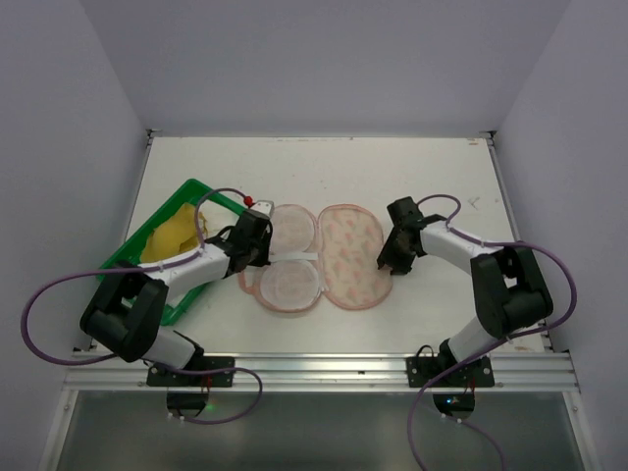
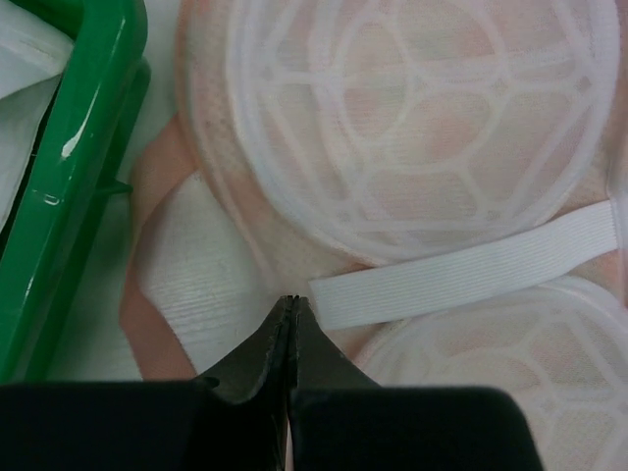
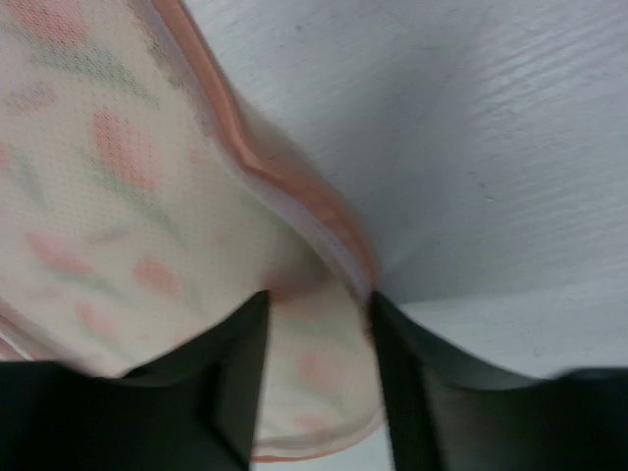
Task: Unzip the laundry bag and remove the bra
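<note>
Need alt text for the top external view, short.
The laundry bag lies unzipped and spread open on the white table, printed half on the right, white mesh inside showing on the left. The left gripper is at its left edge, the right gripper at its right edge. The mustard bra lies in a green tray at far left.

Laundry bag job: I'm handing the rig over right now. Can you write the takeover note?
Left gripper: shut, tips at the waist of the laundry bag, beside its white elastic strap. I cannot tell whether it pinches fabric.
Right gripper: open, fingers astride the bag's pink edge on its right side.
Laundry bag: unzipped, spread flat in two halves mid-table, between the arms.
Bra: out of the bag, lying in the green tray at the left.
Done: unzipping and removal both look complete.
Left: probably closing the right gripper on the bag's edge and straightening the bag, then pulling both arms clear of it.
</note>
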`<action>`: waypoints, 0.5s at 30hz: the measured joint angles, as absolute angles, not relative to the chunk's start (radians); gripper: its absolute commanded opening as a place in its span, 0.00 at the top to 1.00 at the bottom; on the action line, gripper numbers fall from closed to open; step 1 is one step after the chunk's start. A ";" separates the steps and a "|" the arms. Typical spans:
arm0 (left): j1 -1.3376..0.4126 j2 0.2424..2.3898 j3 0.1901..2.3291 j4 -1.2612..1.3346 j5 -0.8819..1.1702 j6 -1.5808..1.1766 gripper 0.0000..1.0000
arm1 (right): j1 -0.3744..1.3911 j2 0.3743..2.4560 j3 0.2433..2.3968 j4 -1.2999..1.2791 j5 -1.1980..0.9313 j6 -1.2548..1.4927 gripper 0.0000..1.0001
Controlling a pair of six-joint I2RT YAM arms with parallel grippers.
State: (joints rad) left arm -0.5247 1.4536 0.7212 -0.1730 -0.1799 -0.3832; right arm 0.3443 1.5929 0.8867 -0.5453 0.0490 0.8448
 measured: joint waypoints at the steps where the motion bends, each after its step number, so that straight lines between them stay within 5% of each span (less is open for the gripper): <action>1: -0.525 1.458 0.721 -0.172 -0.177 -0.384 1.00 | 0.351 1.597 0.887 -0.545 0.036 0.847 0.71; 3: -0.525 1.470 0.721 -0.172 -0.166 -0.385 1.00 | 0.353 1.603 0.887 -0.544 0.030 0.849 0.92; 5: -0.525 1.485 0.721 -0.170 -0.154 -0.387 1.00 | 0.352 1.604 0.886 -0.543 0.025 0.850 1.00; 15: -0.592 1.639 0.832 -0.116 -0.048 -0.453 1.00 | 0.336 1.383 0.918 -0.669 0.198 0.760 1.00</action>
